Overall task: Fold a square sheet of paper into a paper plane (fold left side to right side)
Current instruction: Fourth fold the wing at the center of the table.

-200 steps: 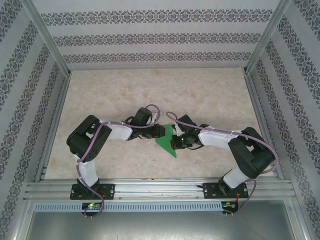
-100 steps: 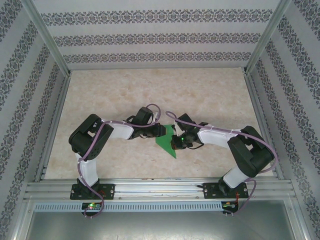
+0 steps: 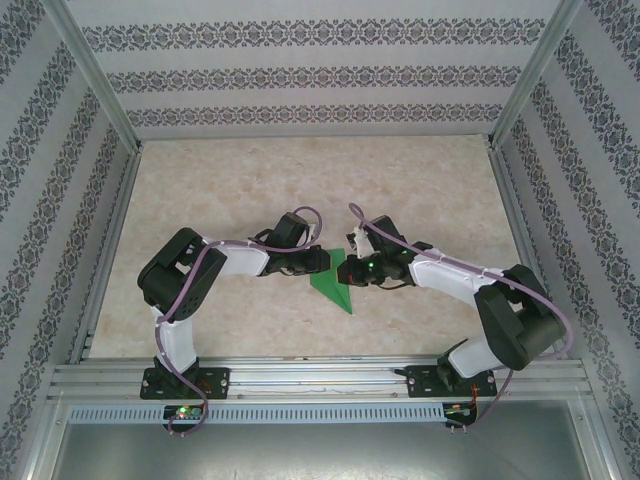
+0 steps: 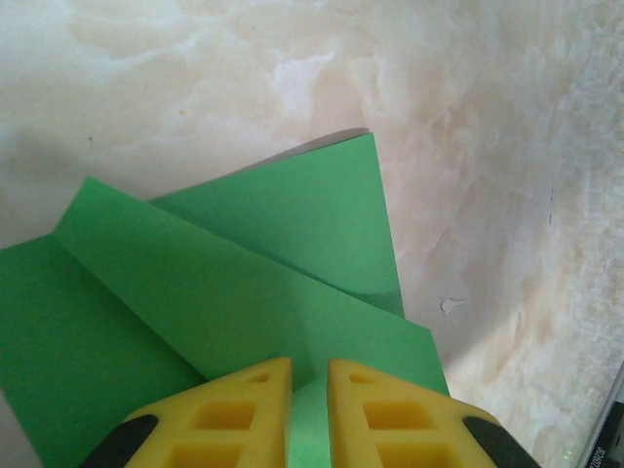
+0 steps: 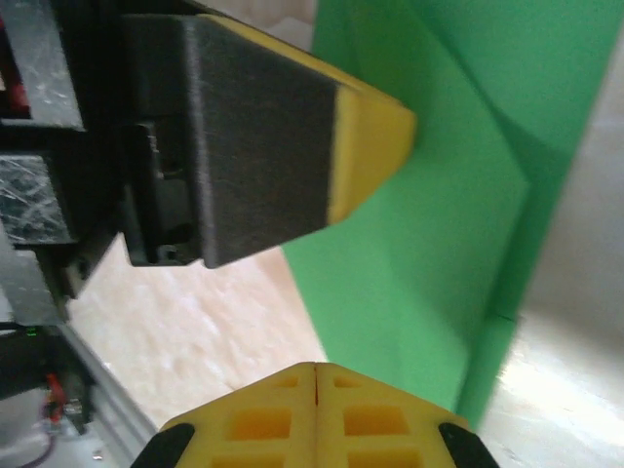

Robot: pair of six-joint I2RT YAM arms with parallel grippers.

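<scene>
Two changes within the last second; the right arm's elbow has swung out toward the table's (image 3: 300,180) right edge, drawing the right gripper (image 3: 352,270) a little farther from the near edge along the paper's (image 3: 333,283) right side; the left gripper (image 3: 318,262) has narrowed its fingers.

Paper: unmoved; it lies flat, folded to a wedge with its point toward the near edge, about midway between the left and right edges and nearer the near edge, between the two grippers.

Left gripper (image 4: 310,363): a thin slit remains between the fingers, with green showing through it; I cannot tell whether a layer is nipped.

Right gripper (image 5: 315,367): fingers pressed together with nothing visible between them, tips at the paper's edge.

Judgement: the flaps already lie overlapped; the shifts suggest a crease is being pressed down and the plane is not finished; a slip under the closed tips could skew the fold.
</scene>
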